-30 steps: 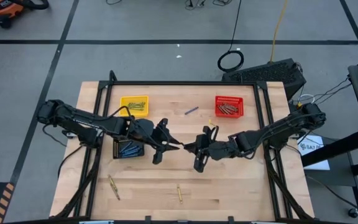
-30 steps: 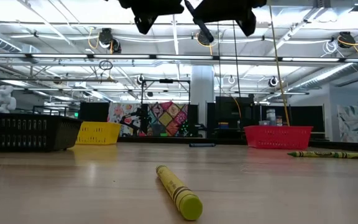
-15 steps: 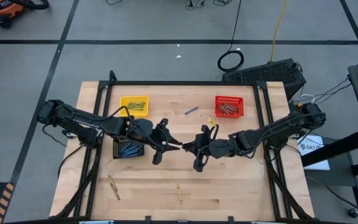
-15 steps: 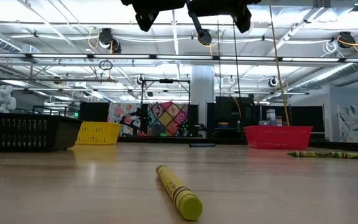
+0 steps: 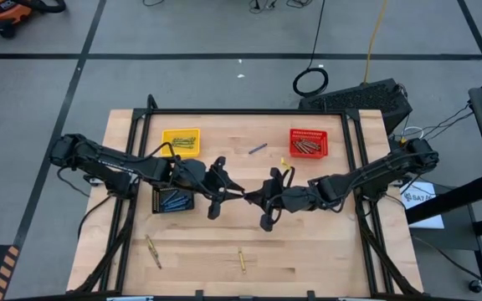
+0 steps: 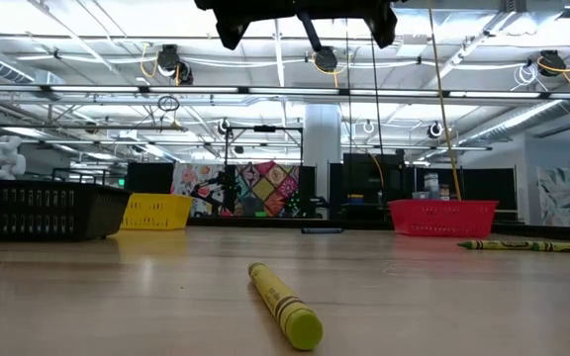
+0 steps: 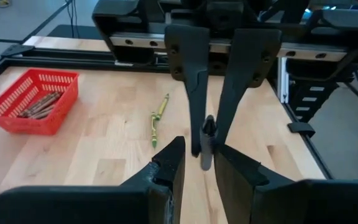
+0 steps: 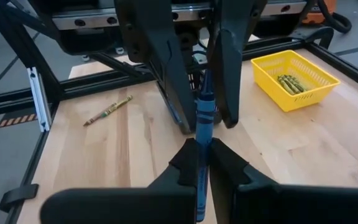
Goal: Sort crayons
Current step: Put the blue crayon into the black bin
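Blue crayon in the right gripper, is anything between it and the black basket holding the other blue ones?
Only the left gripper, which sits between the blue crayon and the black basket, its open fingers flanking one end of the crayon. The right gripper is shut on it. No loose object shows between.

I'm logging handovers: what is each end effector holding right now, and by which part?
The right end effector is shut on the middle of a blue crayon. The left end effector's fingers flank one end; its own grip cannot be told.
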